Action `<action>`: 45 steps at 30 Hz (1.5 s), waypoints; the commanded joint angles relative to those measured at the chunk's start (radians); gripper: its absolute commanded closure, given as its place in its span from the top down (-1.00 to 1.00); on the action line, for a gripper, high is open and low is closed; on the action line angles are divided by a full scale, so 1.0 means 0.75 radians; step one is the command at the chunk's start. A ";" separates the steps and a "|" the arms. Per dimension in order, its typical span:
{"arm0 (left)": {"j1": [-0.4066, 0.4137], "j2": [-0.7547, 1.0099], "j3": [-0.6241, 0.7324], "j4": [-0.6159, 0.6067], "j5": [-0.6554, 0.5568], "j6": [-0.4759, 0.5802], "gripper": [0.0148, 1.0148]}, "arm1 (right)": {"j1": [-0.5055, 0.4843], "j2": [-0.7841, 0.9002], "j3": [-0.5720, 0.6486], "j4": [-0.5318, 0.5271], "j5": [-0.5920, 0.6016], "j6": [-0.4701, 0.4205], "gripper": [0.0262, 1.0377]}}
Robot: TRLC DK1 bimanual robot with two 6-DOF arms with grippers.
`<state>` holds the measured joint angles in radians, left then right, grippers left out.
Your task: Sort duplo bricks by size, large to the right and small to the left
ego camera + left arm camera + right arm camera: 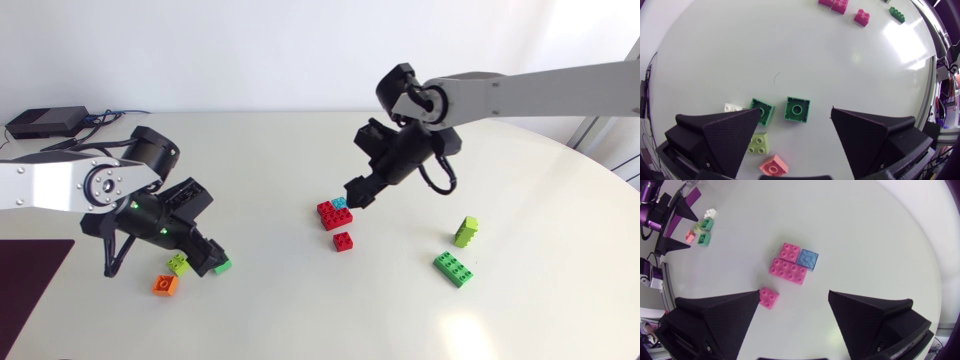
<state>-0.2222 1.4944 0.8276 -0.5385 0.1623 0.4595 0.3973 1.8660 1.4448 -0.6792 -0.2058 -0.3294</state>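
Brick (732,107), white, beside left pincer (796,110); unseen in head view

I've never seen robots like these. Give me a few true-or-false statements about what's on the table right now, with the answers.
1. The left gripper and the right gripper are both open and hold nothing. True.
2. The blue brick lies alone, far from all others. False: it sits right against the red bricks, beneath the right gripper.
3. A long dark green brick lies flat on the right-hand side. True.
4. The orange brick is stacked on the red bricks. False: it lies on the left-hand side, beside a small lime brick, close to the left gripper.
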 commanded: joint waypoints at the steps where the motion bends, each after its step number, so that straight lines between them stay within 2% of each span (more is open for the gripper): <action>1: 0.026 -0.043 -0.052 -0.014 0.027 0.017 0.94 | 0.018 0.093 0.096 -0.045 -0.004 -0.007 0.89; 12: 0.094 -0.072 -0.056 -0.025 0.068 0.066 0.94 | 0.043 0.330 0.336 -0.082 -0.016 -0.058 0.88; 26: 0.133 -0.011 -0.044 -0.016 0.125 0.107 0.94 | 0.096 0.566 0.604 -0.160 -0.045 -0.060 0.88; 32: 0.147 -0.017 -0.052 -0.016 0.133 0.113 0.94 | 0.100 0.615 0.671 -0.230 -0.110 -0.058 0.88; 40: 0.161 -0.017 -0.064 -0.016 0.160 0.126 0.94 | 0.080 0.654 0.659 -0.232 -0.110 -0.058 0.88; 45: 0.159 -0.013 -0.062 -0.016 0.160 0.126 0.94 | 0.065 0.713 0.751 -0.279 -0.108 -0.056 0.88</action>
<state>-0.1101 1.4704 0.8021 -0.5453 0.2699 0.5316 0.4572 2.3531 1.9697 -0.8627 -0.2840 -0.3592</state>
